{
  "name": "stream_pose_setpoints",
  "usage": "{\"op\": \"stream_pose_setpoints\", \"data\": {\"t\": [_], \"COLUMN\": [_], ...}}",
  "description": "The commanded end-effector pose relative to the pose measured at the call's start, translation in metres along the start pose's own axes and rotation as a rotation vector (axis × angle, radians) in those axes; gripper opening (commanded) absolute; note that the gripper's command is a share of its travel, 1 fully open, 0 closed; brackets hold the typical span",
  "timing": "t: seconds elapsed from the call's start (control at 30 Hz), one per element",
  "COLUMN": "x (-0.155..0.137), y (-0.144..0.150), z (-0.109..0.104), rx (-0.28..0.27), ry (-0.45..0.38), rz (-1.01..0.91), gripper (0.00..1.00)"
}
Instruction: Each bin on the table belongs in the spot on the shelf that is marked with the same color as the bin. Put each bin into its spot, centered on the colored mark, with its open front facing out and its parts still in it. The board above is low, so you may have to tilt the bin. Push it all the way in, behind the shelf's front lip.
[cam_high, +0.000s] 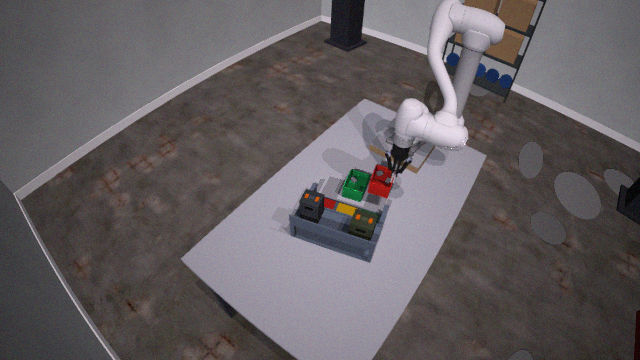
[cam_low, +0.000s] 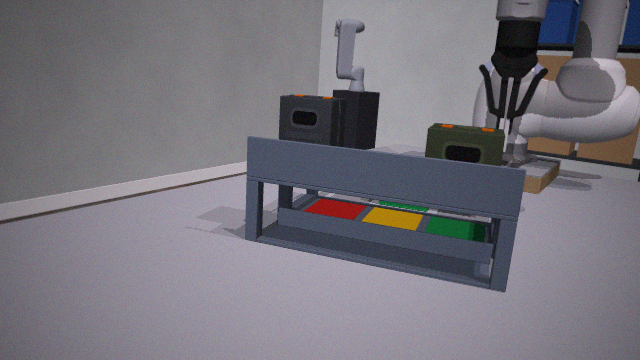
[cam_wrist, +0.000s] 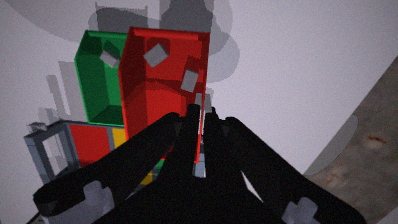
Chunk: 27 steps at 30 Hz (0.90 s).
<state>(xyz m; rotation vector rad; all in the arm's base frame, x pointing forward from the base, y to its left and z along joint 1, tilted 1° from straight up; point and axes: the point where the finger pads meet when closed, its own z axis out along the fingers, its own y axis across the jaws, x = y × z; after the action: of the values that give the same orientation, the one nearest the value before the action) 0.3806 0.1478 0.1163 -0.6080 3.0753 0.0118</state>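
1. The gripper (cam_wrist: 199, 116) has its jaws clenched on the thin right-hand wall of the red bin (cam_wrist: 162, 92); in the wrist view the red edge runs straight up between the two black fingers.
2. The red bin stands on the counter (cam_high: 280, 280) behind the shelf (cam_low: 380, 175), touching or just beside the green bin (cam_high: 356, 185), with two grey parts (cam_wrist: 156, 54) lying inside it.
3. The relation that matters: the bin's long axis runs away from the jaws toward the shelf, and the grasp sits on one side wall, off the bin's middle, so the bin will likely tend to swing about that wall when lifted.
4. The red mark (cam_low: 336, 208) lies at the shelf's far end from the red bin in the top view, with the yellow mark (cam_low: 393, 218) next to it; the bin has to cross over the green bin's side to reach it.
5. Whether the bin's base touches the counter cannot be told.
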Motion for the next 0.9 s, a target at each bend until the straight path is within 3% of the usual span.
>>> {"op": "stream_pose_setpoints", "data": {"t": [0.0, 0.87], "x": [0.0, 0.002], "y": [-0.002, -0.043], "z": [0.0, 0.0], "rx": [0.0, 0.0], "ry": [0.0, 0.0], "rz": [0.0, 0.0], "gripper": [0.1, 0.1]}}
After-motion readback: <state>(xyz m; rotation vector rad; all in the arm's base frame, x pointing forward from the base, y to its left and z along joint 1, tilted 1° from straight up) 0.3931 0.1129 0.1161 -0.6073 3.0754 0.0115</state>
